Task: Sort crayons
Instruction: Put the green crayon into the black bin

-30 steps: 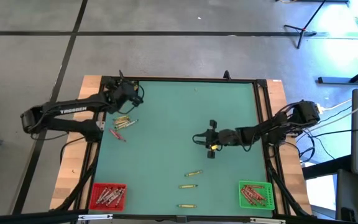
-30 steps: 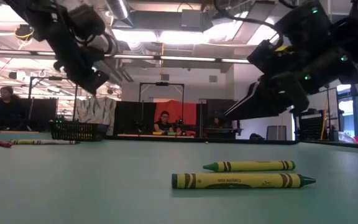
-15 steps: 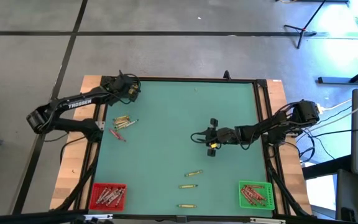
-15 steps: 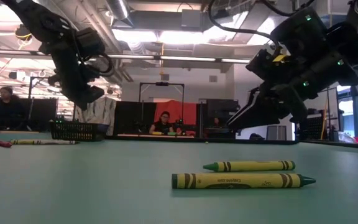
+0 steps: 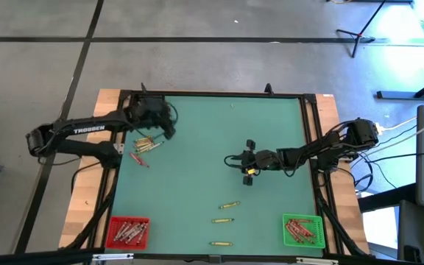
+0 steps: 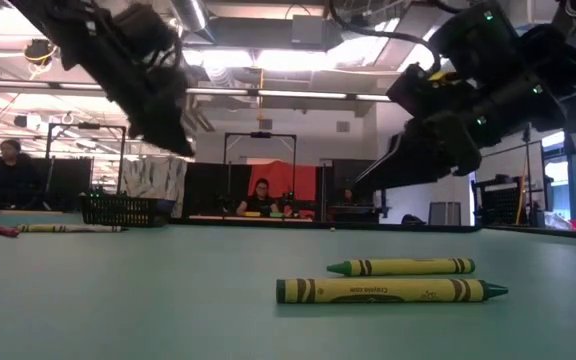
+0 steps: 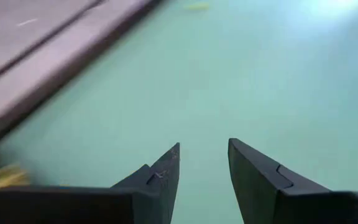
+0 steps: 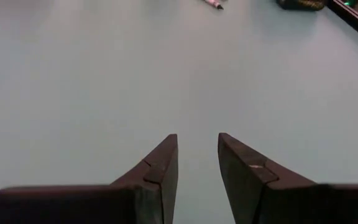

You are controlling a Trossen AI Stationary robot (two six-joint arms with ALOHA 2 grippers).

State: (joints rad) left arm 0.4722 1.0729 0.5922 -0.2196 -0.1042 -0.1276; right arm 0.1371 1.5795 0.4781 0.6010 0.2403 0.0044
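the left gripper hangs near the tabletop's far left corner, fingers apart with nothing between them, just beside a loose cluster of crayons. the right gripper hovers over the tabletop's middle, fingers parted and empty. three more greenish crayons lie toward the near edge, between a red bin and a green bin, both holding crayons.

Open green worktop is stretching wide between the two arms, with bare surface lying ahead of both pairs of parted fingers. Loose crayons are cluttering the left edge, three more are lying near the front, and the red bin and green bin are occupying the front corners.
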